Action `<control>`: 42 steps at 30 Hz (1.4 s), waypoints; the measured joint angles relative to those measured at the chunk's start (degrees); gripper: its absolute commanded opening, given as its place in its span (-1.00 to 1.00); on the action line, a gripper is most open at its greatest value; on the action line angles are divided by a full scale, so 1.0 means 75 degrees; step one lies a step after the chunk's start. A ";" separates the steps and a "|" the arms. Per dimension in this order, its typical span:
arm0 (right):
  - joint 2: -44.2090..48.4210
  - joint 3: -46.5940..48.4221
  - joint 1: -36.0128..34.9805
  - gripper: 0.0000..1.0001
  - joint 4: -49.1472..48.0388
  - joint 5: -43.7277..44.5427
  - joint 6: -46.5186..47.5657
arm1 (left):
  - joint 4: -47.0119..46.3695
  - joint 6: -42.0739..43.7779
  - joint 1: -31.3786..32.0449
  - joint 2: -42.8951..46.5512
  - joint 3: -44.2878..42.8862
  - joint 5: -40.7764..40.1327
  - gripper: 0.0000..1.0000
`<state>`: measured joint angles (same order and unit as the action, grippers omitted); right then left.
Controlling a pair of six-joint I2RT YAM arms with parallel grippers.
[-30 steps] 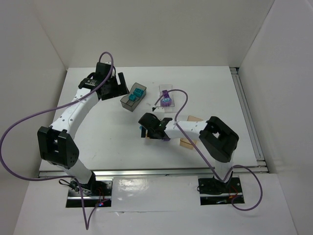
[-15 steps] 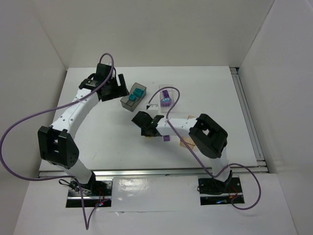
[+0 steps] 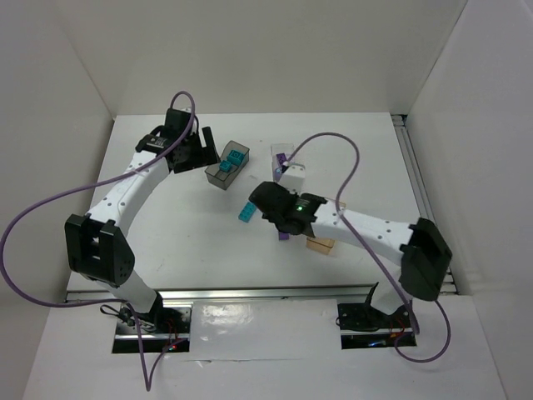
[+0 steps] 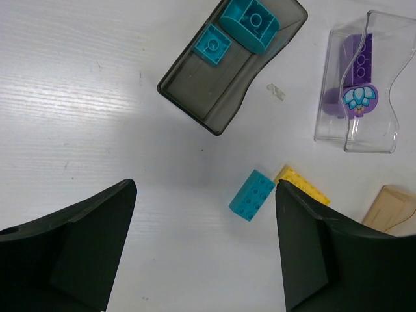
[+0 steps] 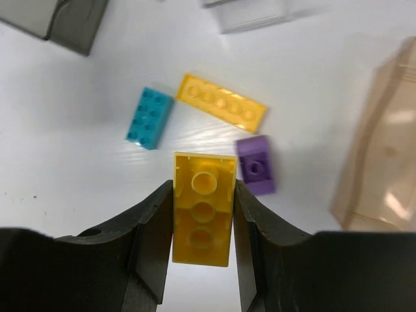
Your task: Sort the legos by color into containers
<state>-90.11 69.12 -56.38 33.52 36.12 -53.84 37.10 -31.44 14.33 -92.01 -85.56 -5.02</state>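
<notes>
Right end effector point(image 5: 203, 195) grips one yellow brick point(image 5: 203, 224); left end effector point(image 4: 205, 195) stands open; three loose bricks point(image 5: 221, 107) nearby.

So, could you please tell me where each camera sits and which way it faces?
Top external: high behind the left arm and right arm, looking down at the table; both show.
Left wrist: on its arm, facing down at the dark grey tray; open left end effector shows.
Right wrist: facing down; right end effector grips a yellow brick.
All three share the loose teal brick.
</notes>
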 measured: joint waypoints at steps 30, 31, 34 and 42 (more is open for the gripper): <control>0.1370 -0.2844 0.3258 0.70 -0.0446 -0.0283 0.1084 | -0.0545 0.0393 0.2378 -0.1673 0.1489 0.0085 0.78; 0.1384 -0.2818 0.3258 0.70 -0.0443 -0.0297 0.1119 | -0.0554 0.0388 0.2430 -0.1781 0.1443 0.0020 0.73; 0.1582 -0.2789 0.3258 0.70 -0.0405 -0.0303 0.1177 | -0.0603 0.0373 0.2562 -0.2025 0.1314 -0.0172 0.65; 0.2786 -0.2739 0.3305 0.70 0.0035 -0.0271 0.1204 | -0.0784 0.0402 0.2649 -0.2903 0.0629 -0.0557 0.07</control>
<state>-69.21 48.58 -31.59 33.78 34.09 -44.82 31.22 -28.42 34.20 -113.78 -80.84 -9.19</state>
